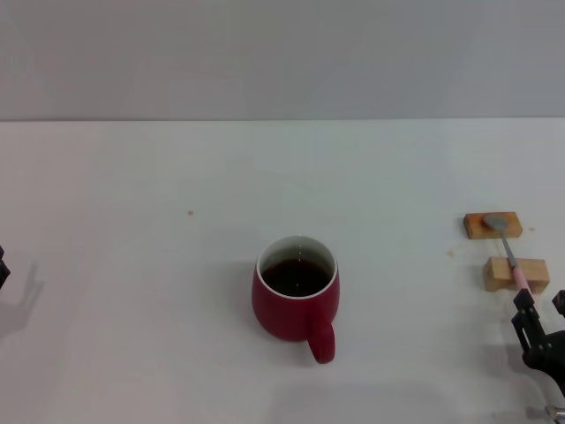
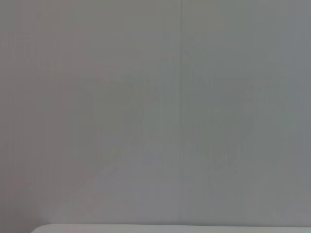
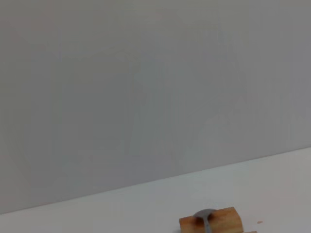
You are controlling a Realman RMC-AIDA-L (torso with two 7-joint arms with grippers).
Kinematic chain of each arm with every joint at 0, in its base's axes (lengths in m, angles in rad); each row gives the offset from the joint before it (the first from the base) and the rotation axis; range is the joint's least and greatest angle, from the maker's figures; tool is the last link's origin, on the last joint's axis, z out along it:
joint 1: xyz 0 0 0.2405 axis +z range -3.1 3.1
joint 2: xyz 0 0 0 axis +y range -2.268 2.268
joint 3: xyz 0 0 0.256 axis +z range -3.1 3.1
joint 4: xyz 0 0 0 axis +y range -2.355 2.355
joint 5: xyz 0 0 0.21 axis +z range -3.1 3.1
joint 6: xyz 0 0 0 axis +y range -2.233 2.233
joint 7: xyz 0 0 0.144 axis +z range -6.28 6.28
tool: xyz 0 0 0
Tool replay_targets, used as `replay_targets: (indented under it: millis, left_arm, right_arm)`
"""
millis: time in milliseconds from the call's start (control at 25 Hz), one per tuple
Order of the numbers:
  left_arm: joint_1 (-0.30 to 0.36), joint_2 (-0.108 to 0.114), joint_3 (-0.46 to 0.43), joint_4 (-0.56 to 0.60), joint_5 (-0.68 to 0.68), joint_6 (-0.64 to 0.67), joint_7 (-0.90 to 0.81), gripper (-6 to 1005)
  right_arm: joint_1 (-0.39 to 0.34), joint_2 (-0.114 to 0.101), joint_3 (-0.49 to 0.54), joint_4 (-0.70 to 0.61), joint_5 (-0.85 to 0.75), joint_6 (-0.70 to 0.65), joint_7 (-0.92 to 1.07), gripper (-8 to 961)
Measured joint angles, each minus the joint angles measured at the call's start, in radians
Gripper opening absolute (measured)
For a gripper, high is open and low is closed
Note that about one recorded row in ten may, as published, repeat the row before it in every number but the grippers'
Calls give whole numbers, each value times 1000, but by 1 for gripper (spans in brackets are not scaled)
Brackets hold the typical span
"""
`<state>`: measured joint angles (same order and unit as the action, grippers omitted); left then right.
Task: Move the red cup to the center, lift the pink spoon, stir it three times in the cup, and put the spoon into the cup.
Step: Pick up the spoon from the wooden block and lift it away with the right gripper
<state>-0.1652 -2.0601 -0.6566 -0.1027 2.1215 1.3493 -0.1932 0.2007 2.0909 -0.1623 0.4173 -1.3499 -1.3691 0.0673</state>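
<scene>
The red cup (image 1: 295,299) stands mid-table with dark liquid inside, its handle turned toward the near edge. At the right, the pink spoon (image 1: 512,258) lies across two tan wooden blocks. Its grey bowl rests on the far block (image 1: 493,226) and its pink handle on the near block (image 1: 516,275). My right gripper (image 1: 540,309) is open at the handle's near end, not holding it. In the right wrist view, the spoon's bowl (image 3: 205,216) shows on the far block (image 3: 212,223). Only a sliver of my left gripper (image 1: 3,267) shows at the far left edge.
The white table (image 1: 159,265) meets a grey wall at the back. A small speck (image 1: 190,213) marks the table left of the cup. The left wrist view shows only wall and a strip of table edge (image 2: 170,228).
</scene>
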Motion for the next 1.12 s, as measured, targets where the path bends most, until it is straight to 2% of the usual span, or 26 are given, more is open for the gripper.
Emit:
replay_targets:
  millis: [760,1120]
  left_arm:
    - [1,0,0,0,0,1,0,852]
    - [1,0,0,0,0,1,0,852]
  right_arm:
    - [23,-3,4,0,0,30,3,527]
    - [26,-2,4,-2,1,30,3,494]
